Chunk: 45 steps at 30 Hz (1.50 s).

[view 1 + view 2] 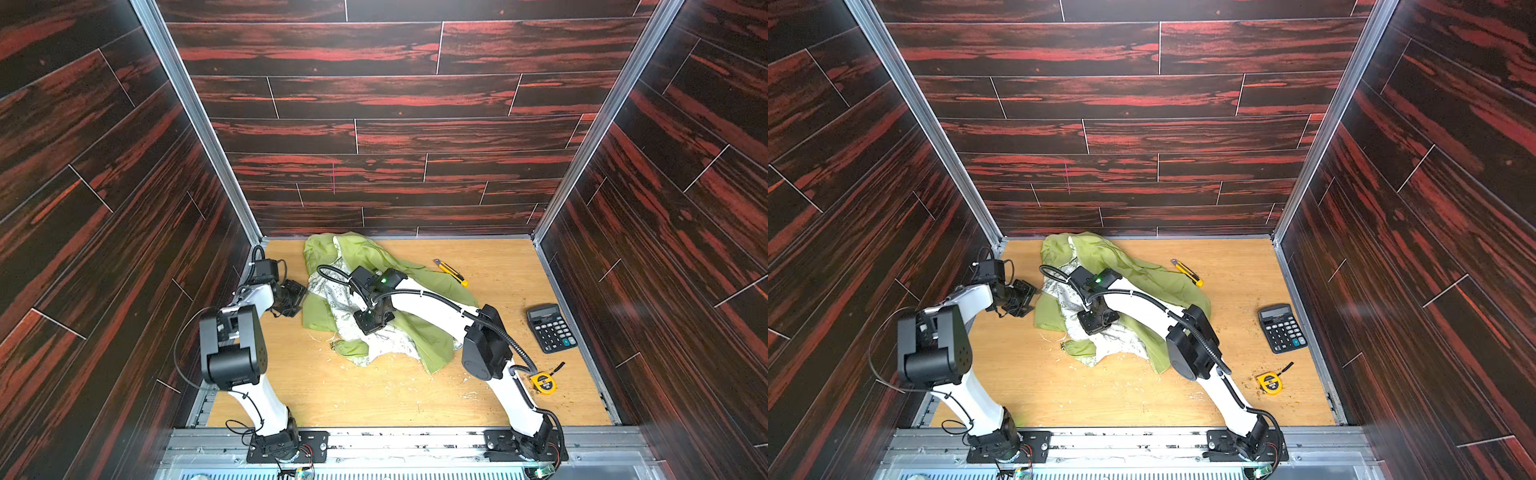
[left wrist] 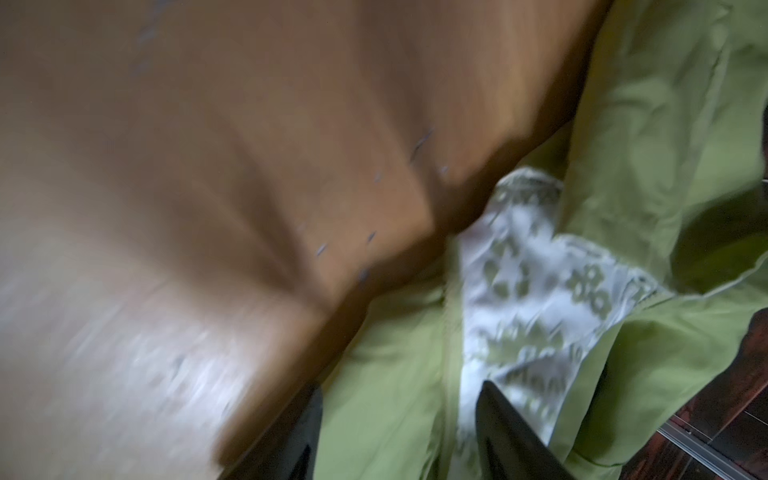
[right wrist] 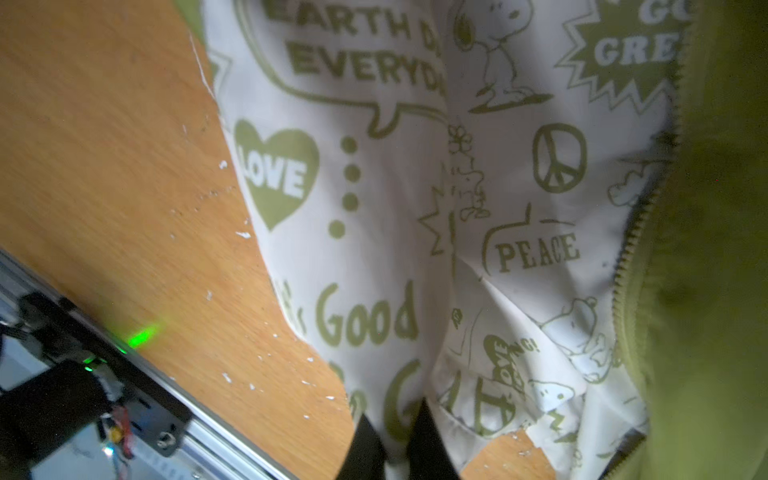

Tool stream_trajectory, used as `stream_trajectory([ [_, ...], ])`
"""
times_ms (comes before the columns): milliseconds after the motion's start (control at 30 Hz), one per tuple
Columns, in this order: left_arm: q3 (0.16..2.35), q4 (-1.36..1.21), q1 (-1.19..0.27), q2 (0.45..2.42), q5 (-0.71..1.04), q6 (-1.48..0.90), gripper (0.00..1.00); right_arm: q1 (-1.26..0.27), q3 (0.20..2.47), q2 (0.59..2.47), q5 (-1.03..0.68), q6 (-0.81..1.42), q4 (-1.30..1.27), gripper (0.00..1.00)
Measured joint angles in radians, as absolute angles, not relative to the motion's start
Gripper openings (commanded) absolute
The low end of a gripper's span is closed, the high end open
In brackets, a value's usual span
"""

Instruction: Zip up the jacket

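Both top views: jacket [image 1: 357, 249] [image 1: 1096, 251] lies open, crumpled on worktop [image 1: 374, 399] [image 1: 1100, 399]; right arm [image 1: 428, 303] [image 1: 1142, 305] crosses it. Box cutter [image 1: 451, 272] [image 1: 1187, 272], calculator [image 1: 550, 328] [image 1: 1282, 329] and tape measure [image 1: 543, 382] [image 1: 1269, 382] sit well apart from right gripper [image 1: 372, 322] [image 1: 1096, 322] jaws.

Left wrist: left gripper [image 2: 403, 384], jaws released, over jacket [image 2: 644, 124] edge.

Right wrist: right gripper [image 3: 395, 409], jaws clenched on printed lining [image 3: 374, 249]; zipper teeth [image 3: 627, 257] near.

Both top views look steeply down from high above the near edge of the bench [image 1: 374, 399] toward its far edge, sharing the whole bench. Each wrist view looks from very near at the jacket [image 2: 644, 124] and bare bench.
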<state>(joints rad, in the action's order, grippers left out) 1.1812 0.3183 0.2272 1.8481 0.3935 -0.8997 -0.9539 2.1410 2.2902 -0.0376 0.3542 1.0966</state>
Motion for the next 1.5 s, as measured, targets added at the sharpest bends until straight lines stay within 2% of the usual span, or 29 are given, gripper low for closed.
stream_trajectory([
  [267,1.286,0.239,0.227,2.013,0.430,-0.918,0.44,-0.892,2.142,2.290,-0.098,0.342,1.111,0.04],
  [433,1.301,0.194,0.228,2.053,0.466,-0.936,0.18,-0.846,2.142,2.290,-0.146,0.339,1.109,0.03],
  [533,1.308,0.191,0.228,2.062,0.472,-0.943,0.06,-0.836,2.142,2.290,-0.170,0.337,1.107,0.02],
  [633,1.343,0.222,0.228,2.062,0.469,-0.929,0.01,-0.836,2.142,2.290,-0.191,0.334,1.107,0.00],
  [800,1.398,0.296,0.228,2.011,0.432,-0.897,0.00,-0.828,2.135,2.288,-0.231,0.330,1.095,0.00],
  [933,1.414,0.360,0.228,1.897,0.377,-0.876,0.00,-0.810,2.078,2.268,-0.278,0.317,1.059,0.00],
  [1200,1.455,0.464,0.212,1.634,0.273,-0.826,0.00,-0.796,1.917,2.104,-0.430,0.269,0.991,0.00],
  [1433,1.567,0.530,0.138,1.601,0.223,-0.794,0.00,-0.726,1.732,1.944,-0.667,0.278,0.858,0.00],
  [1500,1.604,0.540,0.108,1.621,0.213,-0.789,0.00,-0.682,1.691,1.941,-0.712,0.288,0.830,0.04],
])
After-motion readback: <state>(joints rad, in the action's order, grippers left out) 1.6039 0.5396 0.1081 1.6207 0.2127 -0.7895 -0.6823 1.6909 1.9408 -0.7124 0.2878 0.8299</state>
